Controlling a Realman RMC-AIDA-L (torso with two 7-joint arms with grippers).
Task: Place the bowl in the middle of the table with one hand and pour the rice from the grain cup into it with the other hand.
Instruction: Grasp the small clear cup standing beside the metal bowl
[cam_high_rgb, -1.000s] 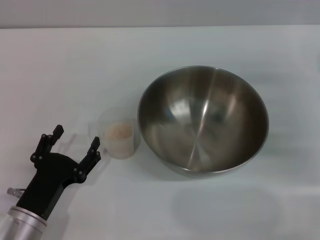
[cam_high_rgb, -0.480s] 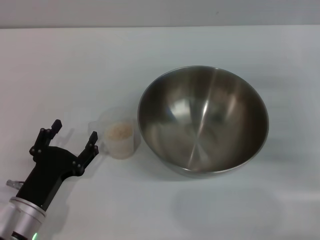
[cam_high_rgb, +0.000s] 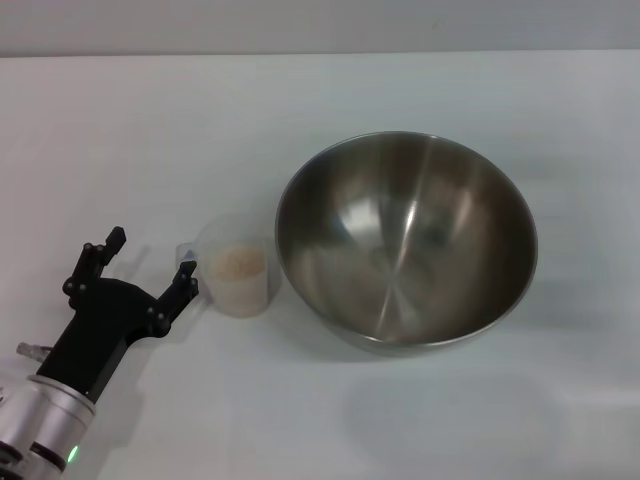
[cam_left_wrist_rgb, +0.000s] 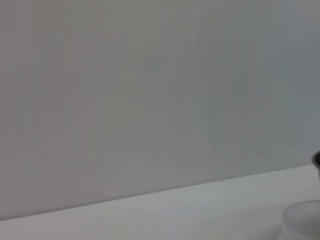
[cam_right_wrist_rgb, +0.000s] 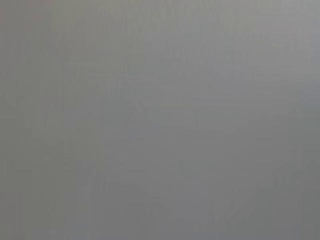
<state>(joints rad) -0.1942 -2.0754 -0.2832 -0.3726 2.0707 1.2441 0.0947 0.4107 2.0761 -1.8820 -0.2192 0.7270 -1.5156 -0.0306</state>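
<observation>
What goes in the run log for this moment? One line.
left gripper: open, beside grain cup | rice: in cup | bowl: empty | right gripper: unseen

Rice-filled grain cup (cam_high_rgb: 238, 275) beside bowl (cam_high_rgb: 405, 240)

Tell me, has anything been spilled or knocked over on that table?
Nothing stands out. The grain cup stands upright beside the bowl with the rice inside it. No grains show on the table, and the bowl is empty. The left hand is open beside the cup.

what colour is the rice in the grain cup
Pale beige rice, seen best in the head view.
</observation>
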